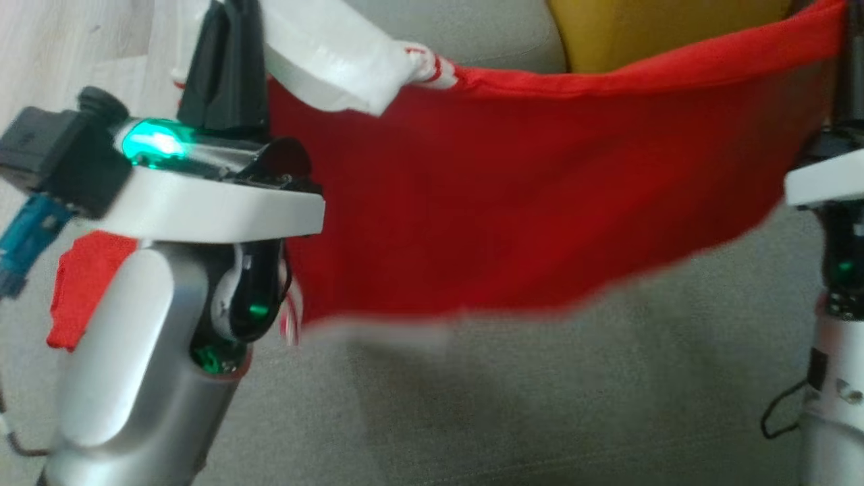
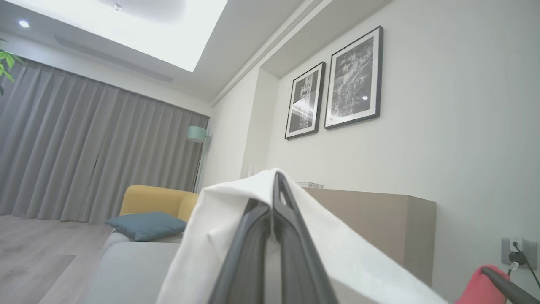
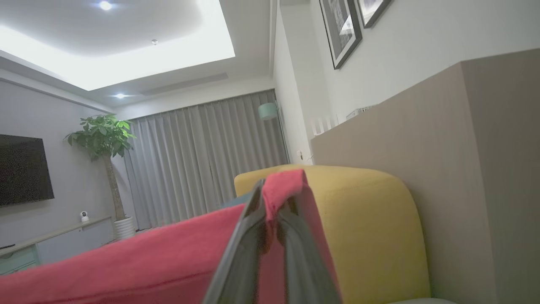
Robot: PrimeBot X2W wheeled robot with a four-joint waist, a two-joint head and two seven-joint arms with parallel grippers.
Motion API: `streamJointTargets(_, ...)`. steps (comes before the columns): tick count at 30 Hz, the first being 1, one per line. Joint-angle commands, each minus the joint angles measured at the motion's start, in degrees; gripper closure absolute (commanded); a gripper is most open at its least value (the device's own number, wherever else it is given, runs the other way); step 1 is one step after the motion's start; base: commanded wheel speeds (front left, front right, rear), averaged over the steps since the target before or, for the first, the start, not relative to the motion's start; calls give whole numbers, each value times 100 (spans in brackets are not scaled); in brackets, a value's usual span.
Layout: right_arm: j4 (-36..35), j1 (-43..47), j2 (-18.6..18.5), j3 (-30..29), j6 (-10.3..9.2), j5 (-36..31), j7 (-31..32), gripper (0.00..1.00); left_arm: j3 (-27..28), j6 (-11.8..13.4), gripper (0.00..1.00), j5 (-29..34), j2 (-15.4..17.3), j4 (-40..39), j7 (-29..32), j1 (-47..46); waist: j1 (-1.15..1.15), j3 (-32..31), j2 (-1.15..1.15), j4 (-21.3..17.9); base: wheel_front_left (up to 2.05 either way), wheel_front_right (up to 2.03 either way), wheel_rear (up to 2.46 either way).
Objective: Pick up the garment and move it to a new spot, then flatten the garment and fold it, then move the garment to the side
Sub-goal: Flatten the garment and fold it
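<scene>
the red garment (image 1: 513, 202) hangs stretched in the air between the two arms, above the grey sofa (image 1: 540, 412) and in front of a yellow cushion (image 1: 648, 27). the left pincer (image 2: 273, 202) is clamped tight on its white part, and the right pincer (image 3: 272, 207) is clamped on a red corner at the other end.

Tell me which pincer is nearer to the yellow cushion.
Right. The right pincer grips the red garment just beside the yellow cushion; the left pincer grips its white end, farther off.
</scene>
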Motion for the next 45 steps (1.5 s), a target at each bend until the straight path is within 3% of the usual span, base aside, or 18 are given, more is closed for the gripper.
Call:
streamJointTargets(1, -401, -144, 81, 69, 39, 27, 195, 100, 299, 77, 100, 72, 234, -277, 133, -309, 0, -19, 0, -42, 0, 0, 0)
streamJointTargets(6, -589, -233, 129, -189, 39, -18, 690, 100, 313, 71, 100, 97, 442, -174, 595, -677, 0, 134, 0, -117, 0, 0, 0)
streamJointTargets(13, 571, -1423, 134, -98, 39, 50, 654, 100, 372, -392, 100, -177, 510, 1359, 1138, -2047, 0, 951, 0, -187, 0, 0, 0)
streamJointTargets(18, 2075, -3044, 135, -74, 39, -169, 18, 100, 384, -740, 100, -43, 447, 2879, 1079, -3600, 0, 1665, 0, -138, 0, 0, 0)
streamJointTargets(26, 4192, -5173, 91, -406, 39, -430, -1601, 100, 420, -1080, 100, 211, 143, 4523, 155, -5409, 0, 2136, 0, 77, 0, 0, 0)
streamJointTargets(34, 5558, -5311, 42, -345, 39, -131, -1970, 100, 170, -1424, 100, 234, -78, 5260, -210, -5288, 0, 2413, 0, 298, 0, 0, 0)
streamJointTargets(45, 6584, -4005, -99, 455, 39, 552, -1839, 100, -114, -1844, 100, 103, -35, 5768, -475, -3342, 0, 2275, 0, 473, 0, 0, 0)
